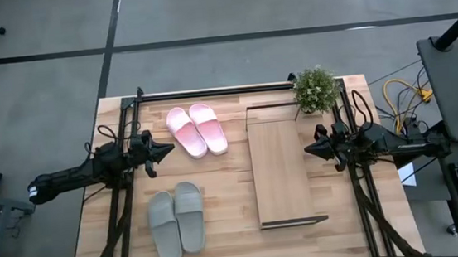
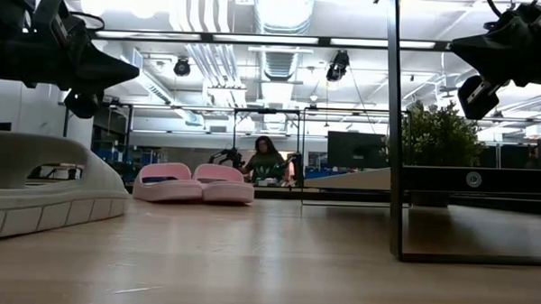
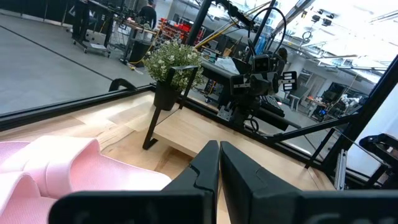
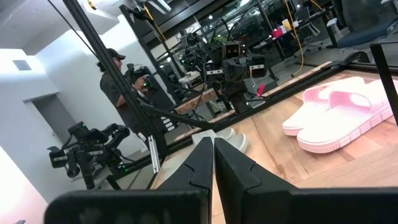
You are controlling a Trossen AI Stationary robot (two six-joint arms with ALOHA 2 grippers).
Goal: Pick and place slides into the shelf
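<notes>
While both pairs of slides, pink (image 1: 197, 130) and grey-green (image 1: 176, 221), lie left of the bare shelf (image 1: 281, 174), the left gripper (image 1: 168, 149) and right gripper (image 1: 309, 149) hover clenched and empty; the first pick calls for opening.

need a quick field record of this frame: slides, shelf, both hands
pink slides: paired, on tabletop, far side, left of shelf
grey-green slides: paired, on tabletop, near side
shelf: right of centre, nothing on its board
plant: at shelf's far end
left hand: shut, holding nothing, left of pink slides
right hand: shut, holding nothing, at shelf's right edge
</notes>
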